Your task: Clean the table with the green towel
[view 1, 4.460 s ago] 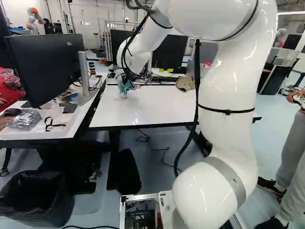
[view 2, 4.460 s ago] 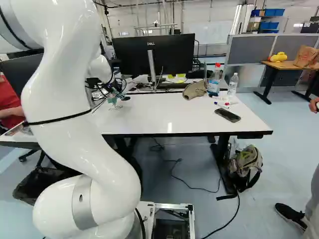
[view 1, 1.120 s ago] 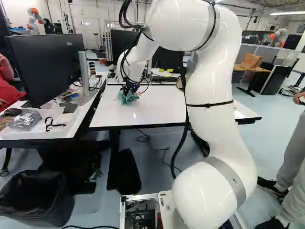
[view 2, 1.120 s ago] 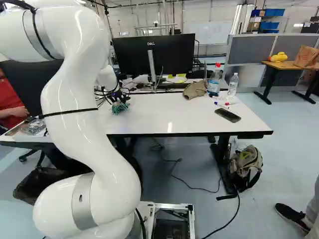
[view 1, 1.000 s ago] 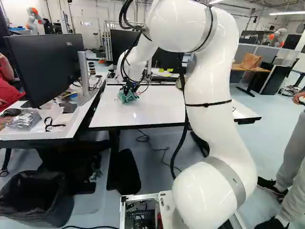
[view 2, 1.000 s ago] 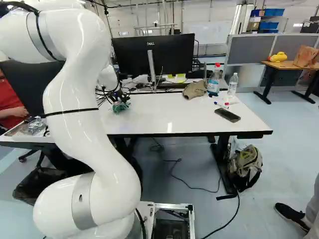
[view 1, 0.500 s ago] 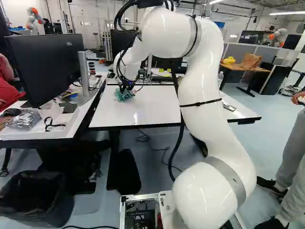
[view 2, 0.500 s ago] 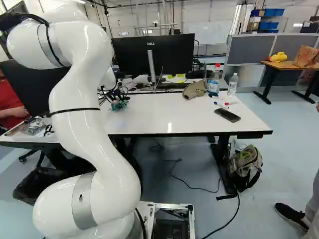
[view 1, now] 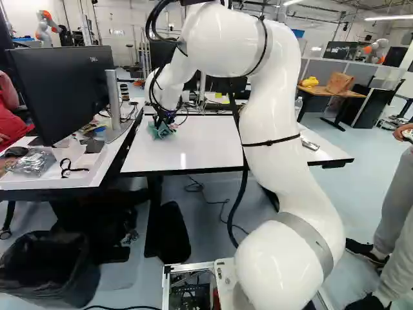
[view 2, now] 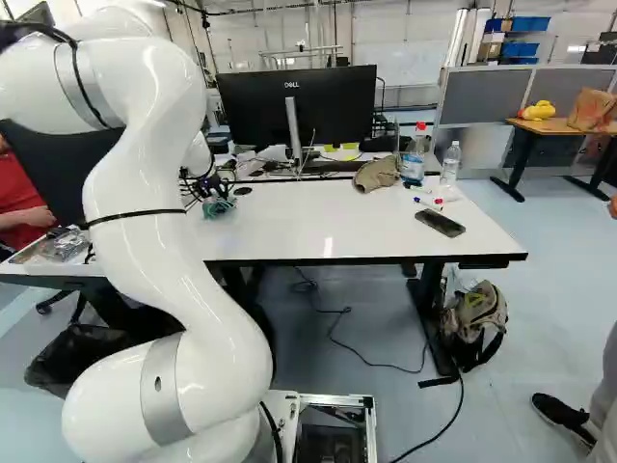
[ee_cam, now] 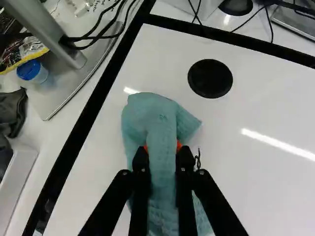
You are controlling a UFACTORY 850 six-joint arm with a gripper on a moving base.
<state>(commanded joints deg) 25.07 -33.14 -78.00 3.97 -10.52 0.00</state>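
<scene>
Swung toward the nearest monitor in the left base view, carrying one green towel in the gripper. Right base view: two bottles, one phone, well apart from the fingers. Wrist view: pinching the towel from both sides, over the table; one black disc ahead.

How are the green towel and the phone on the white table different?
The towel is green and bunched up; the phone is dark and flat. The gripper pinches the towel, while nothing holds the phone. In the left base view, the towel is near the left end of the table, the phone towards the right.
</scene>
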